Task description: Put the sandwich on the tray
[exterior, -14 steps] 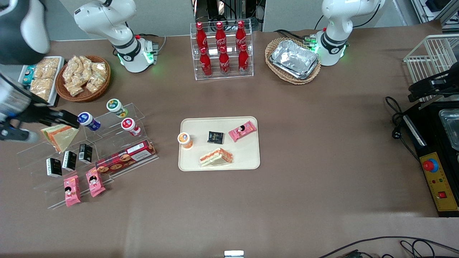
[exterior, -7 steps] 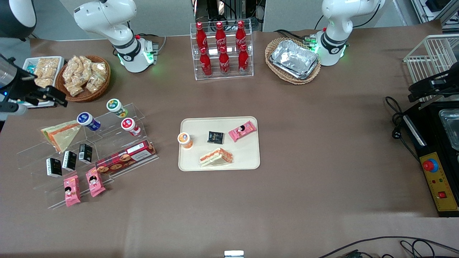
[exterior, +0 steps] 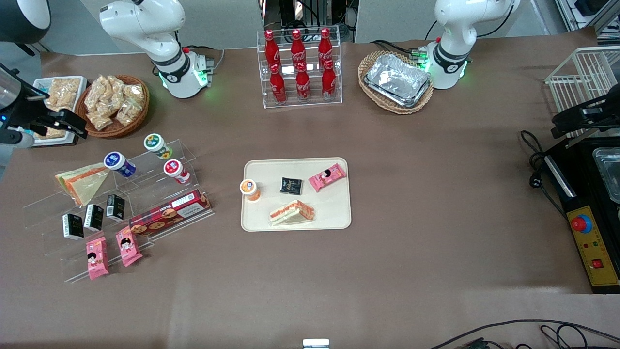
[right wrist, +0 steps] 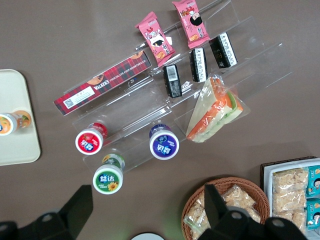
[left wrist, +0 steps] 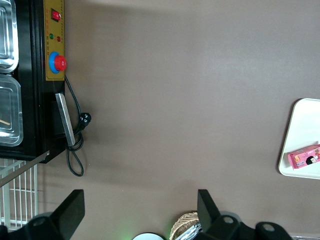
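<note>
The sandwich (exterior: 292,212), a clear-wrapped wedge with red-orange and white layers, lies on the cream tray (exterior: 339,213), near the tray's edge closest to the front camera. My right gripper (exterior: 72,127) hangs open and empty far off toward the working arm's end of the table, above the white snack bin (exterior: 58,104). In the right wrist view its fingers (right wrist: 80,200) stand wide apart with nothing between them (right wrist: 146,200). Only a corner of the tray (right wrist: 15,145) shows in that view, and the sandwich is out of it.
A similar tan wedge (exterior: 82,182) with a broad orange band lies on the acrylic rack (exterior: 145,194) among yogurt cups, black packs, pink packs and a biscuit box. An orange cup (exterior: 250,189), black pack and pink pack share the tray. A snack basket (exterior: 114,104) stands beside the bin.
My right gripper has drawn back from above the tan wedge on the rack, moving away from the front camera to above the snack bin. The sandwich and tray have not moved.
</note>
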{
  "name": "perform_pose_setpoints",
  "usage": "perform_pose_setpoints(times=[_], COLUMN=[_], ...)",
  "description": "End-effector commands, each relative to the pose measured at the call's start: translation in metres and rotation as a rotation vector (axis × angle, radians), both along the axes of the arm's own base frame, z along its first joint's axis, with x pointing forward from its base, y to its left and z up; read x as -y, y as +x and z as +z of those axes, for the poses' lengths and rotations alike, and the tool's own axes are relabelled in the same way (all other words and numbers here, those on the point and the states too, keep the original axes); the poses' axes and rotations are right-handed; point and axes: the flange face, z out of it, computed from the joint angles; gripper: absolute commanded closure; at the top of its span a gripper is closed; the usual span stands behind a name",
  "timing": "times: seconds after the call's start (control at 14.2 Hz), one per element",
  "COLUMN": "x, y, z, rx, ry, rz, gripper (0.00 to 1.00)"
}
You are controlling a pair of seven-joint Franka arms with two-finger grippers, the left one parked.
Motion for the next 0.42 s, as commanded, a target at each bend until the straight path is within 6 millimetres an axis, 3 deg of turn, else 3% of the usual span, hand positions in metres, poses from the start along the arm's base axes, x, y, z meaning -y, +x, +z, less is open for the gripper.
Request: perform_pose_setpoints(times=[0.0,0.35], x=[-0.004,-0.0049], y=[0.0154,0.0239], z=[-0.0042,-0.0129], rx=[0.01,0.014], ry=[-0.028,-0.028], rz=[0.007,0.014], gripper=[0.01,0.01])
